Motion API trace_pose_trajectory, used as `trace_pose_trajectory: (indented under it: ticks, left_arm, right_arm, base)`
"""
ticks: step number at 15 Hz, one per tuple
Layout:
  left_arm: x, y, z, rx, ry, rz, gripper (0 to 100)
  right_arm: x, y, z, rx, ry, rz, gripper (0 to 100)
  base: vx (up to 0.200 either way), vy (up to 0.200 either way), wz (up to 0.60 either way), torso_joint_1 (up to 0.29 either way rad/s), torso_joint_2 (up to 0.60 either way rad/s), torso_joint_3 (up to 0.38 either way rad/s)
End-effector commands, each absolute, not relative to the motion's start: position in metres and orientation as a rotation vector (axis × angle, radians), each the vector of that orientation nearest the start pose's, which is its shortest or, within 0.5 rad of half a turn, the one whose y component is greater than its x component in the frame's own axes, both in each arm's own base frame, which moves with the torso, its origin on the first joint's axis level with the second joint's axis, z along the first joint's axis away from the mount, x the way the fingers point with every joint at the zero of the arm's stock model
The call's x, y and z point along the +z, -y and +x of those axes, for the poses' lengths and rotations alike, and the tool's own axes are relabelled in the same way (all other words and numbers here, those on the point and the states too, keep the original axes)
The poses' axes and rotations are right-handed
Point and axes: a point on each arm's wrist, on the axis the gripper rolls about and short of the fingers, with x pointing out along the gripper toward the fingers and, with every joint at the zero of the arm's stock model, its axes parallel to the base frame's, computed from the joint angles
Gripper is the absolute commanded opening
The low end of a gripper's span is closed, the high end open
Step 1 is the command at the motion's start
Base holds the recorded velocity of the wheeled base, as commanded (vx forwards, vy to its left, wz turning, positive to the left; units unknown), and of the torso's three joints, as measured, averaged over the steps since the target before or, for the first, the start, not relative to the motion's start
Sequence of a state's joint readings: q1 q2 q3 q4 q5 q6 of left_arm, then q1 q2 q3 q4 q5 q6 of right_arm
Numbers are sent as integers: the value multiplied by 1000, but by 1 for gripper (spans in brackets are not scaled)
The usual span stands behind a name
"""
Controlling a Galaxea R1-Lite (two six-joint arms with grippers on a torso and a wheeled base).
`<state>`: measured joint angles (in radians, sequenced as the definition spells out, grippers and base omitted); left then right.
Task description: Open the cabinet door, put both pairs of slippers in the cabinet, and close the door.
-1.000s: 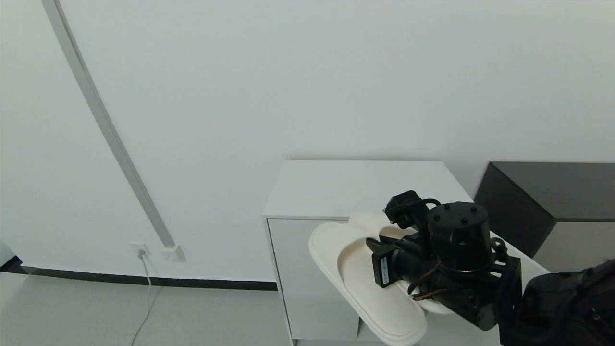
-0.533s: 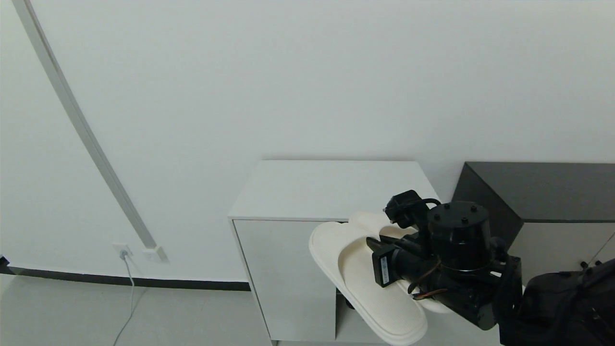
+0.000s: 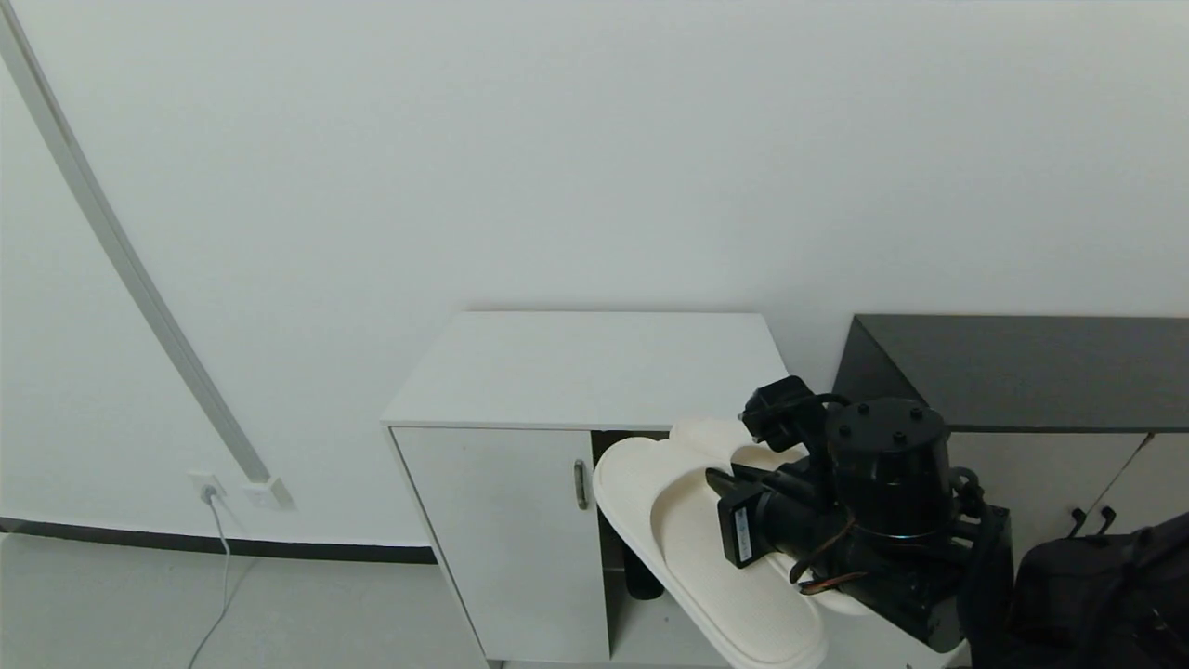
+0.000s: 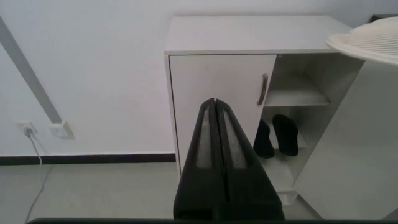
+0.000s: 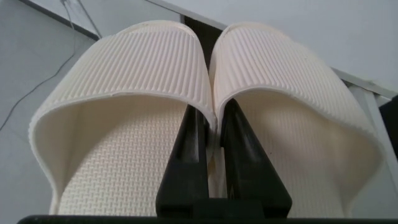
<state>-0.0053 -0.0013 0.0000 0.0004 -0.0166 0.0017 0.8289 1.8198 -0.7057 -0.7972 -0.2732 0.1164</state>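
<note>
A pair of cream slippers (image 3: 706,548) hangs in front of the white cabinet (image 3: 576,372), with my right gripper (image 3: 729,483) shut on their inner edges. In the right wrist view the gripper (image 5: 211,121) pinches both slippers (image 5: 124,118) side by side. The cabinet's left door (image 3: 502,530) is closed, and the right side stands open. A black pair of slippers (image 4: 278,135) lies on the lower shelf inside. My left gripper (image 4: 214,109) is shut and holds nothing, low and some way back from the closed door (image 4: 217,81).
A dark cabinet (image 3: 1003,372) stands right beside the white one. The open right door (image 4: 367,155) sticks out toward me. On the left wall are a socket (image 3: 206,486) with a cable and a slanted grey strip (image 3: 121,251). Bare grey floor lies to the left.
The camera has swung, so the cabinet slid left in the picture and its open right side came into view. The right gripper keeps hold of the cream slippers.
</note>
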Motion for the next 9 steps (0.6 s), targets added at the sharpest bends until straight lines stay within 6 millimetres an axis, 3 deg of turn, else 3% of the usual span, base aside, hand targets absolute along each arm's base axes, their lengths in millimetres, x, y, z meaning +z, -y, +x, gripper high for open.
trace_pose_trajectory:
  ticks: [1,9]
  left_arm:
    - [75,0,-23,-21,0,2,0]
    - [75,0,-23,-21,0,2,0]
  right_arm:
    - [135,-229,216,537,-306,-55,0]
    - [133,-228,217,534,-295,-49,0]
  base:
    - [0,0,0,0,0,0]
    - [0,0,0,0,0,0]
